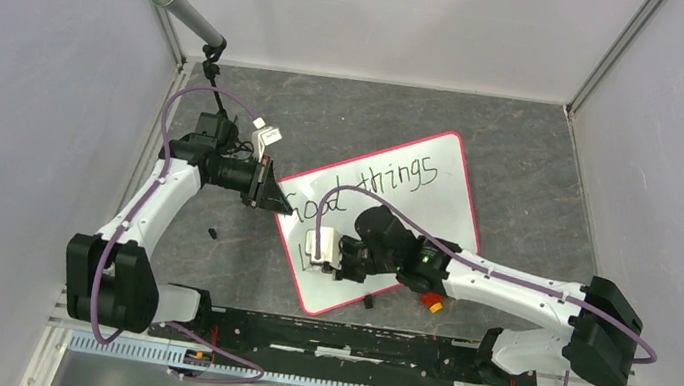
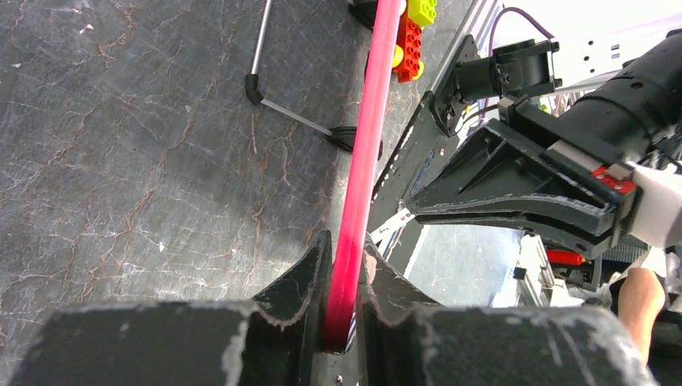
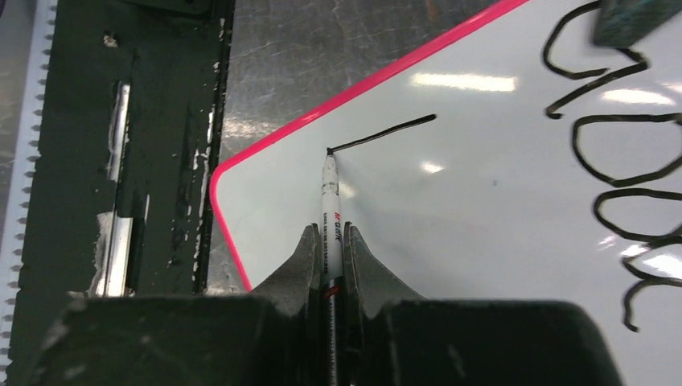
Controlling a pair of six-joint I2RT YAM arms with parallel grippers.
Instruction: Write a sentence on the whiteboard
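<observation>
The whiteboard (image 1: 431,216) is held tilted above the dark surface (image 1: 349,113) between the arms. It looks thin, stiff and slick, so I judge it slides easily and is best held by its pink rim. My left gripper (image 2: 344,249) pinches that rim; my right gripper (image 3: 330,237) clamps the marker (image 3: 330,197), tip on the board.

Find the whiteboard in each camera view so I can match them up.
Top external: whiteboard at centre, held tilted.
Left wrist: seen edge-on, a pink strip rising from between the jaws.
Right wrist: fills the right side, rounded corner at mid-left, marker tip on it.
Shared landmark: its pink rim.
</observation>
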